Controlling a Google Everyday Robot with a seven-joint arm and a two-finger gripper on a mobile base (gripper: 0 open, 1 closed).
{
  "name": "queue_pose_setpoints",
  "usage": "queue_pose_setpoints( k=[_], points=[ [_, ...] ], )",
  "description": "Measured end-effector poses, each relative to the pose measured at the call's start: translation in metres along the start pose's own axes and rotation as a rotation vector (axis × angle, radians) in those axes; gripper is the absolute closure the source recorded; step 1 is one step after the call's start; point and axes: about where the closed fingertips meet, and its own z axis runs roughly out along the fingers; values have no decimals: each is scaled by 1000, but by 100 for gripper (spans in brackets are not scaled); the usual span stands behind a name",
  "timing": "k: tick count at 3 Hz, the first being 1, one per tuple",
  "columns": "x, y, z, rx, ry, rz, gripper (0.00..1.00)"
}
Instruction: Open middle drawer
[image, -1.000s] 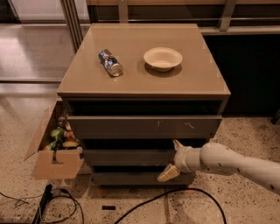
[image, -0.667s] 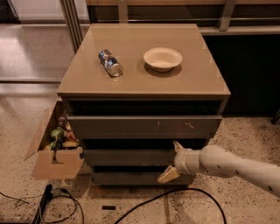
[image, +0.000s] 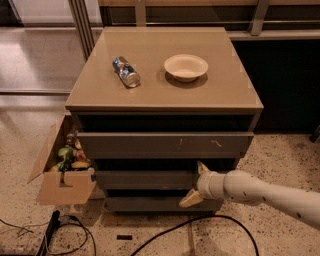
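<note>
The gripper (image: 196, 183), pale matt plastic fingers spread, sat at the middle drawer (image: 145, 179), whose flat grey-brown front looked matt and smooth. The cabinet top (image: 225, 90) had a soft sheen; the can (image: 126, 71) looked shiny metal, the box (image: 65, 189) plain cardboard.

This looks like a robot test space in an office-type building. The floor (image: 280, 155) is speckled terrazzo, loose black cables (image: 215, 216) trail across it, and a cardboard box (image: 65, 187) of mixed props stands left of a table (image: 220, 85) with drawers. Metal-framed partitions (image: 80, 20) stand at the far left. The gripper (image: 196, 183), fingers spread, is at the middle drawer (image: 145, 179).
</note>
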Motion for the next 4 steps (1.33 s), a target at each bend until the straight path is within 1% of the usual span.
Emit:
queue_pose_setpoints(
  k=[1, 2, 3, 4],
  points=[
    [-1, -13, 21, 18, -4, -18, 0],
    [5, -23, 43, 11, 5, -9, 0],
    [12, -35, 61, 2, 17, 16, 0],
    [14, -39, 65, 2, 19, 21, 13]
  ],
)
